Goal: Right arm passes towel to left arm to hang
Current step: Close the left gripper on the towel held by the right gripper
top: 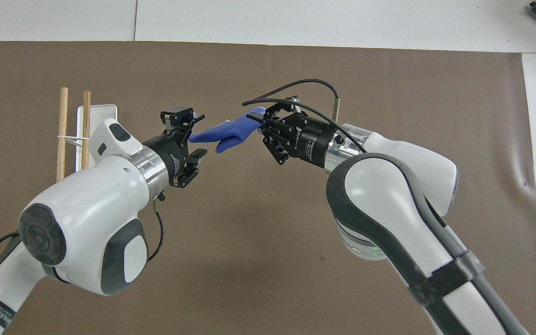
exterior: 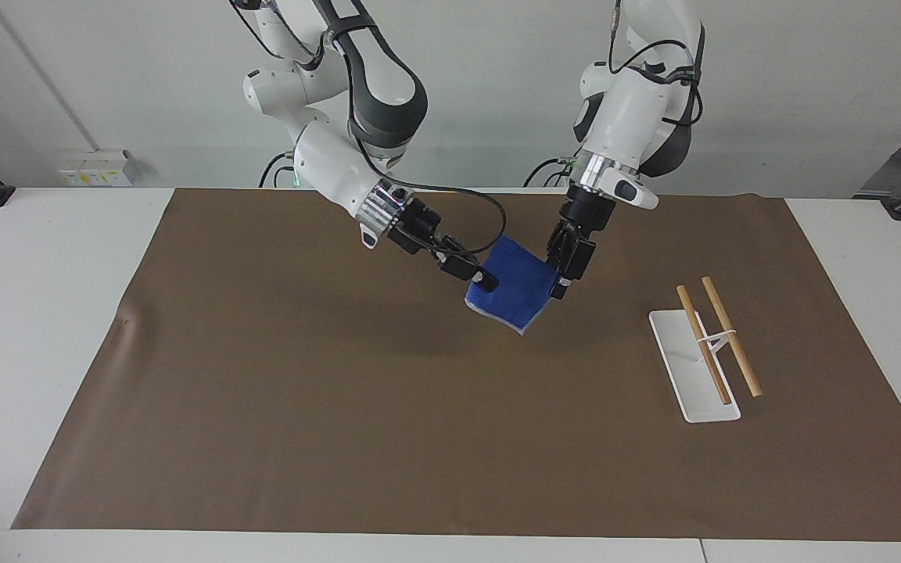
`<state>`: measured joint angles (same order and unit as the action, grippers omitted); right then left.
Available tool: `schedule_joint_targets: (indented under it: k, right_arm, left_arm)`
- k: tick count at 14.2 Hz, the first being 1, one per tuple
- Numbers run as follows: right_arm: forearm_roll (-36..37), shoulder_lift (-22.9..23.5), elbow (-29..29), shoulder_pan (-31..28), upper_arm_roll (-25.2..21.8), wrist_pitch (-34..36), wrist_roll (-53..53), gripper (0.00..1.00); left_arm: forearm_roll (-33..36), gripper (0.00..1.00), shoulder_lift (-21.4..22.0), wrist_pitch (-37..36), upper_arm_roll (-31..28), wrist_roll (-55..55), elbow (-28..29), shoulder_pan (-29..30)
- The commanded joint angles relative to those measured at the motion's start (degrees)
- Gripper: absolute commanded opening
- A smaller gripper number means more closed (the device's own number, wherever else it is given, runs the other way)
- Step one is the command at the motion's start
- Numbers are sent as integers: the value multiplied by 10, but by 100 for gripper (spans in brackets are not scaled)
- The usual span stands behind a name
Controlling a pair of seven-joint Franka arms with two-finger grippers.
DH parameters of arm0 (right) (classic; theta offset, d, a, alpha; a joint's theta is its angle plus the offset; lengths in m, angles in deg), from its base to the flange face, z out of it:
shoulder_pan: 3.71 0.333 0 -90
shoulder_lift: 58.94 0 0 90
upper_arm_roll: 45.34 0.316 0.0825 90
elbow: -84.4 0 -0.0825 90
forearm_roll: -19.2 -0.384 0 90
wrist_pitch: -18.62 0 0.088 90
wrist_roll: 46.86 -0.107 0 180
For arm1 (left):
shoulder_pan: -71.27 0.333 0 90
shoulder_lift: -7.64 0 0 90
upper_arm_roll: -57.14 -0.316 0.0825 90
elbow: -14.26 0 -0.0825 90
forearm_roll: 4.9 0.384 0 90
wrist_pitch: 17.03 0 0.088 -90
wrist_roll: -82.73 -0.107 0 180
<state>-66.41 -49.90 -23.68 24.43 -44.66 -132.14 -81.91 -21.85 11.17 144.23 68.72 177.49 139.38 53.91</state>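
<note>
Mid-handover, judged from the layout; towel [exterior: 515, 293] held up in the air over the middle of the brown mat [exterior: 263, 407], clear of the surface, with its lower corner hanging free; pinched at one edge by the right gripper [exterior: 486, 282], fingers closed on the cloth; seen from overhead as a blue strip [top: 225, 133] stretched between the two hands. Met at its other edge by the left gripper [exterior: 560, 283], pointed down at the towel's rim; in the overhead view, fingers [top: 197, 153] apart with the cloth's tip lying between them, apparently not yet clamped. Rack [exterior: 693, 367], a white base carrying two wooden rods [exterior: 720, 344], left standing toward the left arm's end of the table, well apart from the towel and bare.

Next, by this reading: closing of the left gripper on the cloth edge while the right gripper's pinch holds, then release by the right gripper only once that grasp seems firm; afterwards, carriage of the towel over to the rods and draping across them. Called for: a bite deep enough past the stitched edging, since a thin hold on limp fabric could slip.
</note>
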Motion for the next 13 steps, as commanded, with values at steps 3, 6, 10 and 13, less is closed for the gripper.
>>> schedule_joint_targets:
  k: [3, 6, 10, 13]
  right_arm:
    - [-14, 4, 6, -2, 5, -9, -2, 0]
    - [-14, 4, 5, -2, 5, -10, -2, 0]
    - [-14, 4, 5, -2, 5, -10, -2, 0]
    - [-6, 4, 5, -3, 5, -9, 4, 26]
  left_arm:
    - [-5, 32, -10, 6, 2, -12, -9, 6]
    - [-5, 0, -10, 1, 2, -19, -8, 5]
    - [-5, 0, -9, -1, 2, -80, -6, 6]
    - [-5, 0, -9, -1, 2, -134, -7, 31]
